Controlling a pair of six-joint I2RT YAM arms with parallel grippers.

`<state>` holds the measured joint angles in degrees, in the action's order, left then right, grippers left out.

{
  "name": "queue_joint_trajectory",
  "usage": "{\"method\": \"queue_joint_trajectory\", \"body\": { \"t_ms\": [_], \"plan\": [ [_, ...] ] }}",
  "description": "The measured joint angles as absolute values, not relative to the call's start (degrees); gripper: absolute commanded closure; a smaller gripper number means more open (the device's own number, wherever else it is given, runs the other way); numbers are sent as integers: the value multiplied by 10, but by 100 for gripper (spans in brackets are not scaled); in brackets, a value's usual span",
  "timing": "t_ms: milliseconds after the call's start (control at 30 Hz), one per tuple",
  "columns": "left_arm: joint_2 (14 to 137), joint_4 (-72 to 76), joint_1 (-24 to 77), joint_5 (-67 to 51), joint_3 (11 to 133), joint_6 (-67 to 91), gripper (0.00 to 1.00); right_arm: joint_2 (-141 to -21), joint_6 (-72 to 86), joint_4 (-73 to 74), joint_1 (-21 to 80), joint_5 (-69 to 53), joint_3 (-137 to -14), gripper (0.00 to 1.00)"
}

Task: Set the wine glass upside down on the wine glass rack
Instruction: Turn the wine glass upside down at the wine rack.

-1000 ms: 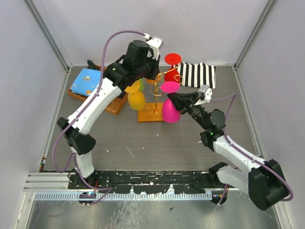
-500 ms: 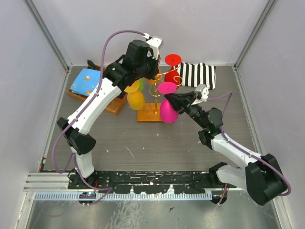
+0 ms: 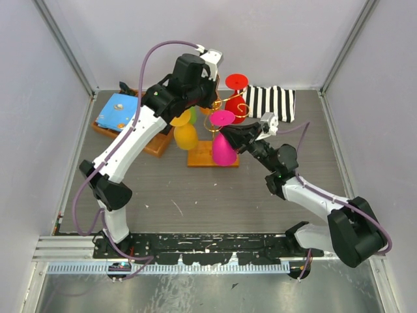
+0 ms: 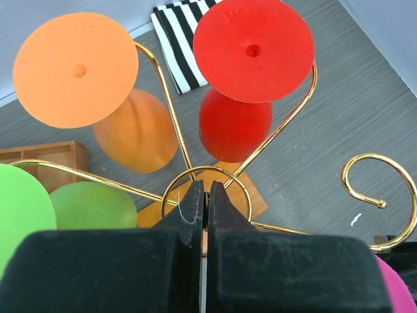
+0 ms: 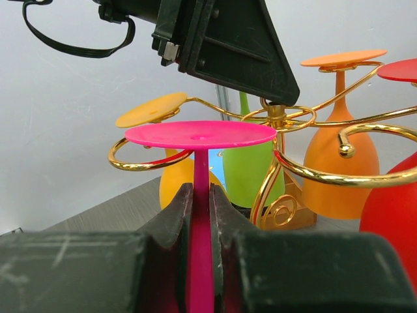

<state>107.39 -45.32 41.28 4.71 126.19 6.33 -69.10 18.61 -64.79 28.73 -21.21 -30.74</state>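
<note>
The right gripper (image 5: pixel 201 202) pinches the stem of the pink wine glass (image 3: pixel 223 149). The glass is upside down, foot uppermost, at the right side of the wine glass rack (image 3: pixel 202 158), close beside a free curled arm. The left gripper (image 4: pixel 204 195) is pressed together with nothing visible between its fingers, poised right over the rack's central ring. An orange glass (image 4: pixel 133 130), a red glass (image 4: pixel 234 127) and a green glass (image 4: pixel 91 202) hang inverted from the rack's other arms.
</note>
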Motion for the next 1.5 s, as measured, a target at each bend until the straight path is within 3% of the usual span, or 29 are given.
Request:
{"method": "queue_joint_trajectory", "body": {
  "t_ms": [1000,1500],
  "plan": [
    [1080,-465,413,48,1275,67,100,-757,192,-691,337,-223,-350,99],
    [1080,-466,413,48,1275,67,100,-681,189,-685,339,-205,-293,99]
  ]
}}
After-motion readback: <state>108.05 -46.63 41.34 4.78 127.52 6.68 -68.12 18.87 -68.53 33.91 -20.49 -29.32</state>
